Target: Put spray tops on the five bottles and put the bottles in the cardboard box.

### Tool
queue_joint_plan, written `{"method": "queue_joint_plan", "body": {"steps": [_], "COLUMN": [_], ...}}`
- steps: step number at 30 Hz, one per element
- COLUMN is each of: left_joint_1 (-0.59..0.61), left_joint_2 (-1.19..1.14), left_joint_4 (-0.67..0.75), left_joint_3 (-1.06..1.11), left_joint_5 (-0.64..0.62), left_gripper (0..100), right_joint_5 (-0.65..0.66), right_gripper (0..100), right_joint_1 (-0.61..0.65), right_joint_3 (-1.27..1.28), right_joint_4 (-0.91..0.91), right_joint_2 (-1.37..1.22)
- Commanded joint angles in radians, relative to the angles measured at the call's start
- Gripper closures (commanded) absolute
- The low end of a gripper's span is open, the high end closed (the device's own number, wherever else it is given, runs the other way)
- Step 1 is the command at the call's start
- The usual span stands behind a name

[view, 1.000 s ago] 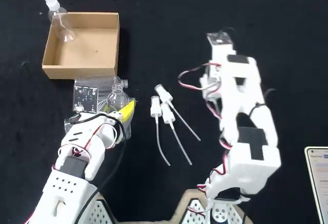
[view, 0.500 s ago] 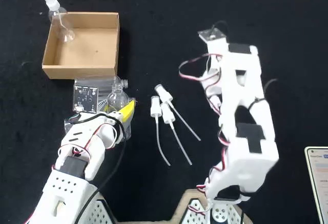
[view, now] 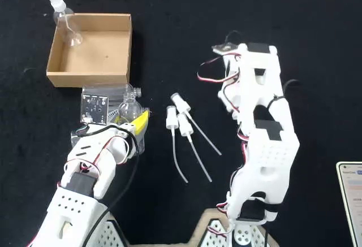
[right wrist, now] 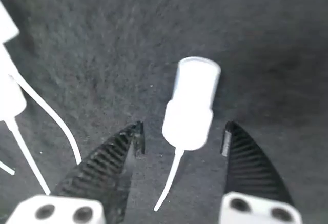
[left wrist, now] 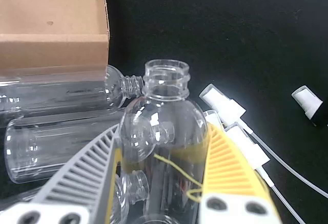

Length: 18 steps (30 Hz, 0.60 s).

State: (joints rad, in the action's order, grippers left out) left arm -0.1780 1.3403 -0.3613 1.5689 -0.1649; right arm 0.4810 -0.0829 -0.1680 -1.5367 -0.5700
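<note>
Spray top (right wrist: 190,106) lies on the black counter (view: 317,43) between the jaws of the right end effector (right wrist: 182,129), which is spread wide with neither finger touching it. The left end effector (left wrist: 163,130) is clamped on an uncapped bottle (left wrist: 165,75) whose open neck points toward 12 o'clock. I cannot tell whether the bottle rests on the counter.

The step in hand looks like picking up that top. To do it well, I would close on the stout white body rather than on the thin dip tube trailing from it. The grip should be centred so the top cannot pivot out. Lifting it with the tube hanging free would let the tube go first into the waiting neck.

The high view lays out the whole scene. The cardboard box (view: 85,79) sits at 10 o'clock, with a capped bottle (view: 63,18) at its 11 o'clock corner. The gripped bottle is at 8 o'clock, just below the box, and three spray tops (view: 171,118) lie loose near the centre. There the right arm (view: 257,105) stands over the pick, so the right wrist view supplies the gap on either side of the top. The left wrist view adds two more bottles (left wrist: 56,147) lying on their sides between the held one and the box wall.
</note>
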Motion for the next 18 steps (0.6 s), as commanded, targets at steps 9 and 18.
{"method": "queue_joint_plan", "body": {"steps": [9, 18], "left_joint_1": [-0.008, -0.008], "left_joint_2": [0.014, 0.014], "left_joint_4": [0.018, 0.018], "left_joint_3": [-0.018, -0.013], "left_joint_5": [-0.005, -0.005], "left_gripper": [88, 88], "right_joint_5": [0.049, -0.002], "right_gripper": [86.4, 89.7], "right_joint_1": [-0.055, -0.057], "right_joint_3": [0.232, 0.236], "right_joint_4": [0.173, 0.12], "right_joint_2": [0.211, 0.487]}}
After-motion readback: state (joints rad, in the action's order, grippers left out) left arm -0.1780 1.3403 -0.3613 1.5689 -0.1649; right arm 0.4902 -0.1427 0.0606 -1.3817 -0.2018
